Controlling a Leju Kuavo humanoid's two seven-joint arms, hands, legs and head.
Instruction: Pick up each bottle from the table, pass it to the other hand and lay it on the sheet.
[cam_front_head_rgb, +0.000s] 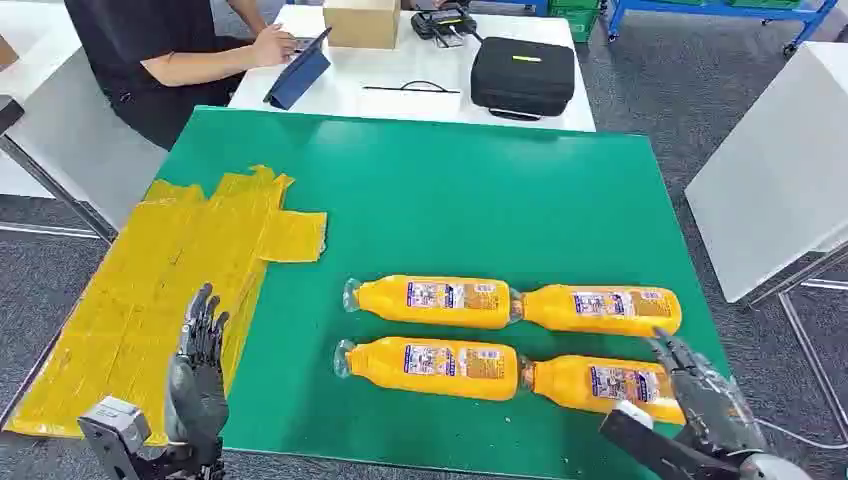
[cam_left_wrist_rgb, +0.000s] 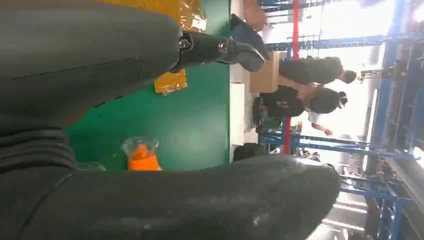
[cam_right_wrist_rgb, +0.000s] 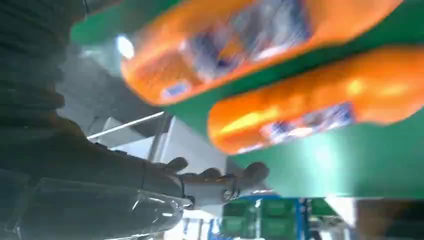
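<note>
Several orange juice bottles lie on their sides on the green table (cam_front_head_rgb: 450, 190), in two rows of two. The near right bottle (cam_front_head_rgb: 605, 386) lies just in front of my right hand (cam_front_head_rgb: 705, 400), whose fingers are spread over its end without gripping it. Beside it is the near left bottle (cam_front_head_rgb: 430, 367); behind are the far left bottle (cam_front_head_rgb: 435, 301) and far right bottle (cam_front_head_rgb: 605, 309). The yellow sheet (cam_front_head_rgb: 150, 290) covers the table's left part. Over the sheet's near edge, my left hand (cam_front_head_rgb: 198, 375) is open and holds nothing. The right wrist view shows two blurred bottles (cam_right_wrist_rgb: 260, 45) close by.
A person (cam_front_head_rgb: 170, 50) sits at a white table (cam_front_head_rgb: 400, 85) behind, touching a tablet (cam_front_head_rgb: 298, 75). A black case (cam_front_head_rgb: 522, 75) and a cardboard box (cam_front_head_rgb: 361, 22) stand there. Another white table (cam_front_head_rgb: 780, 180) stands at the right.
</note>
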